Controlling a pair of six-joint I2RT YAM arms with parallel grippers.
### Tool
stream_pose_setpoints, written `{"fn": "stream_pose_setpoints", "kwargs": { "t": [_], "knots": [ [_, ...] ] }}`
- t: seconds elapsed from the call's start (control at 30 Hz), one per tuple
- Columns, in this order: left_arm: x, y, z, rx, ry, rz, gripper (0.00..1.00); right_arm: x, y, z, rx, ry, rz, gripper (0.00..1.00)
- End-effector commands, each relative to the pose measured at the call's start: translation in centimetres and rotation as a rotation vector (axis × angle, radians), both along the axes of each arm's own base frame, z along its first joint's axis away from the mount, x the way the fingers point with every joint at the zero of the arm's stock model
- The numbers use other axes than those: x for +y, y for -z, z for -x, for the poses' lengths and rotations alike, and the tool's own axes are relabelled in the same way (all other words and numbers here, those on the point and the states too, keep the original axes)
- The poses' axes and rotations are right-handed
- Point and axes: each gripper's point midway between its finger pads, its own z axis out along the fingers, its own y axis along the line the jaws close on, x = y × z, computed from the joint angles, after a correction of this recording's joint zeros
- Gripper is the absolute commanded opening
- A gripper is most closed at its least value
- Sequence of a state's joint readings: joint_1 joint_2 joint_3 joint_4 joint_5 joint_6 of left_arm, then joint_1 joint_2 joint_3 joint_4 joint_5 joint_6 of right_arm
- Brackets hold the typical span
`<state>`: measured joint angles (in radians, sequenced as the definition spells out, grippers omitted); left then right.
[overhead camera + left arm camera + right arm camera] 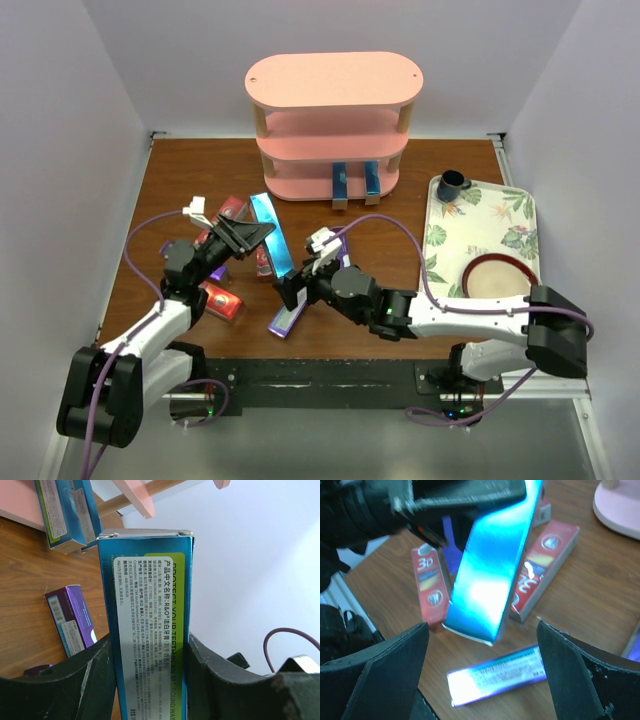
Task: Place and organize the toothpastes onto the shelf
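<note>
My left gripper is shut on a shiny blue toothpaste carton, held lifted and tilted over the pile; in the left wrist view the carton sits clamped between both fingers. My right gripper is open and empty, its jaws wide at the lower end of the held blue carton, well above the table. Red "3D" cartons lie beyond it. The pink shelf stands at the back with two blue cartons on its bottom tier.
More red cartons and a purple one lie by the left arm. A floral tray at the right holds a dark mug and a red-rimmed plate. White walls enclose the table.
</note>
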<state>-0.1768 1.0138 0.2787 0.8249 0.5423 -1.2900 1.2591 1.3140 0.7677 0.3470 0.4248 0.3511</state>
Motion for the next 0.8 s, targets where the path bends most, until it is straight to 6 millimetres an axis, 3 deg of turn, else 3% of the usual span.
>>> {"fn": "stream_pose_setpoints", "kwargs": {
  "t": [0.0, 0.17, 0.37, 0.47, 0.5, 0.57, 0.67, 0.77],
  "knots": [
    [0.3, -2.6, 0.3, -0.095, -0.012, 0.045, 0.36, 1.9, -4.1, -0.9, -0.078, 0.035, -0.080, 0.92],
    [0.2, -2.9, 0.4, -0.098, -0.005, 0.053, 0.36, 2.8, -3.7, -1.6, -0.085, 0.069, -0.057, 0.88],
    [0.3, -2.8, 0.7, -0.088, -0.006, 0.063, 0.36, 3.5, -2.7, -2.1, -0.096, 0.105, -0.026, 0.74],
    [0.4, -2.7, 0.7, -0.081, -0.011, 0.066, 0.37, 3.6, -2.3, -2.4, -0.098, 0.120, -0.019, 0.61],
    [0.3, -2.6, 0.7, -0.079, -0.008, 0.064, 0.39, 3.6, -2.4, -2.3, -0.101, 0.121, -0.022, 0.51],
    [0.3, -2.4, 0.7, -0.074, -0.006, 0.055, 0.41, 3.6, -2.3, -2.4, -0.100, 0.128, -0.021, 0.42],
    [0.3, -1.9, 0.6, -0.068, -0.007, 0.018, 0.51, 3.5, -2.2, -2.6, -0.098, 0.138, -0.012, 0.28],
    [0.6, -1.3, -0.1, -0.064, -0.031, -0.086, 0.67, 3.4, -1.9, -2.6, -0.092, 0.145, 0.010, 0.19]
  ]
}}
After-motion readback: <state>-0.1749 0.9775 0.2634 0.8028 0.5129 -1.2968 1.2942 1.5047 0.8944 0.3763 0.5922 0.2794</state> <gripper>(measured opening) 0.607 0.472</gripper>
